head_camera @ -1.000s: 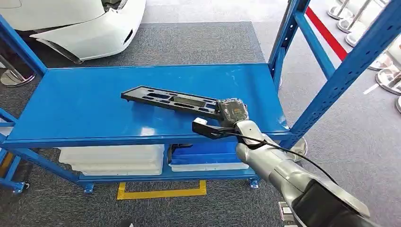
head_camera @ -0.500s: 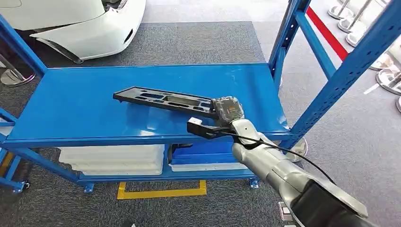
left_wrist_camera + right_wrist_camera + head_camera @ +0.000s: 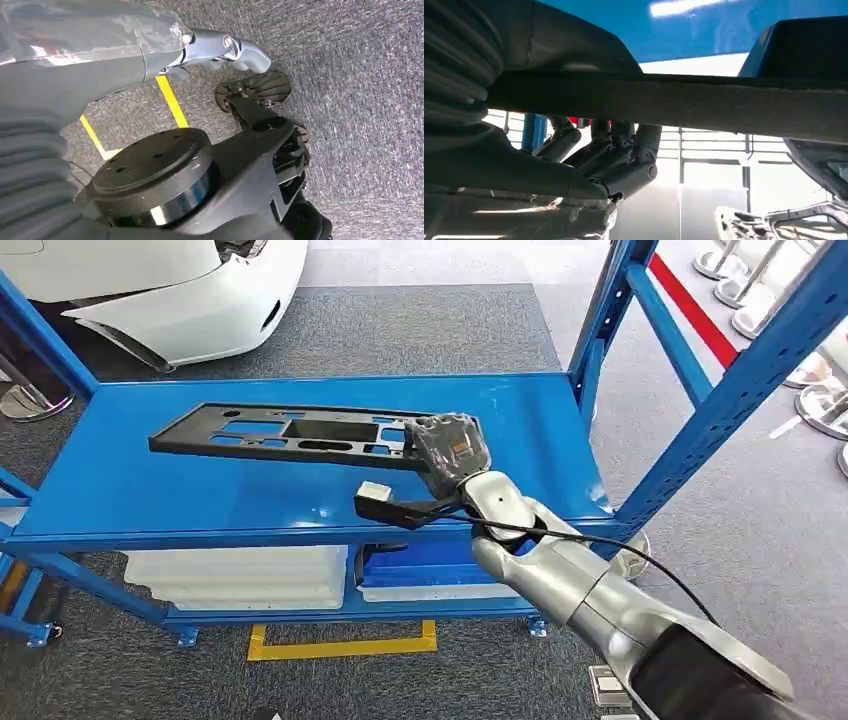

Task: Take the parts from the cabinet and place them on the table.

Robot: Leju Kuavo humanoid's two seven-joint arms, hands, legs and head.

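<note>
Blue shelf (image 3: 150, 490) of the rack spans the head view, white car body (image 3: 190, 290) on the carpet behind it. Long black part (image 3: 280, 433) with cutouts is above the shelf top, lifted and about level, reaching toward the shelf's left end. Right hand (image 3: 447, 450) grips the part's right end, fingers wrapped around it. Left hand (image 3: 235, 47) hangs over the carpet; it is open.

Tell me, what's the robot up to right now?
Right hand grips long black part, raised over blue shelf. Left hand hangs open. Nothing blocking.
</note>
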